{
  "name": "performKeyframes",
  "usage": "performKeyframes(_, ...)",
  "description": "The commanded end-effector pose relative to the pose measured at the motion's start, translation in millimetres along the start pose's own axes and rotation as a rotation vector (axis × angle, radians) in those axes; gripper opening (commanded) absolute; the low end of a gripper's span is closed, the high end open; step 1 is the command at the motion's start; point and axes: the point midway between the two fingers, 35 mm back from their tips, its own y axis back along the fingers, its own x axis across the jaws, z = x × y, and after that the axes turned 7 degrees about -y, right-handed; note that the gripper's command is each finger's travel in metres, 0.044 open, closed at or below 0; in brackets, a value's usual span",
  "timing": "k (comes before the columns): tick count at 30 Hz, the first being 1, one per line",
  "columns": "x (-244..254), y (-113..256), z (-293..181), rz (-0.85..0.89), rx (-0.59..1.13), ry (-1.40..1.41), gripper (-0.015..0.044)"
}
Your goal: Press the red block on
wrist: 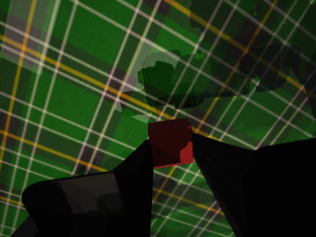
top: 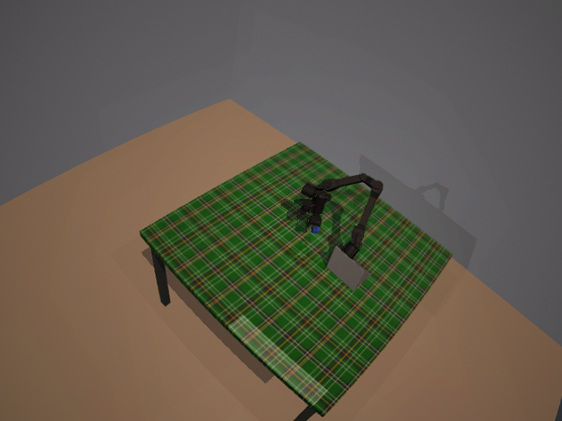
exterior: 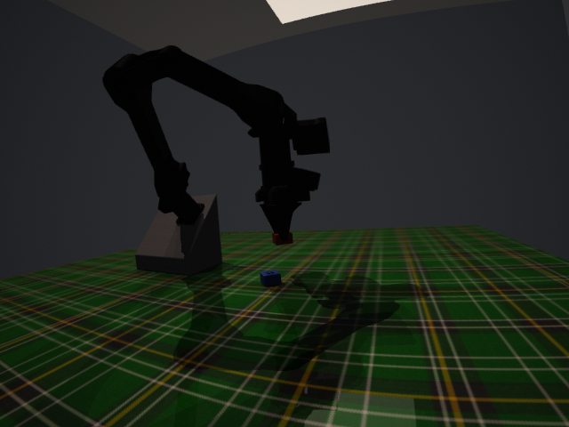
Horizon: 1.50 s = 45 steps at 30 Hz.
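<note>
Red block (exterior: 279,240) (wrist: 170,143): likely light, stiff; pinched by its sides between the fingers (exterior: 284,237). Blue block (top: 315,229) (exterior: 269,278): below, on desk (top: 284,281) (exterior: 257,367) (wrist: 114,59).

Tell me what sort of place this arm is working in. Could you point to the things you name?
Probably a plain indoor room set up as a robot test area: bare grey walls (top: 296,64) (exterior: 436,138), a table under a green plaid cloth (top: 245,256) (exterior: 138,390), and a wedge-shaped mount (top: 346,270) (exterior: 202,257) carrying the arm.
</note>
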Motion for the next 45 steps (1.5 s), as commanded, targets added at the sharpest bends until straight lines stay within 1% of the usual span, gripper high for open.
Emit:
performKeyframes(1,-11,-8,-17,-0.011,0.011,0.037,0.0000)
performKeyframes(8,-16,-12,-28,-0.016,0.017,0.055,0.0000)
performKeyframes(14,-16,-33,-29,-0.017,0.017,0.055,0.0000)
performKeyframes(26,-16,-47,-30,-0.018,0.018,0.056,0.0000)
performKeyframes(45,-16,-52,-30,-0.018,0.018,0.056,0.0000)
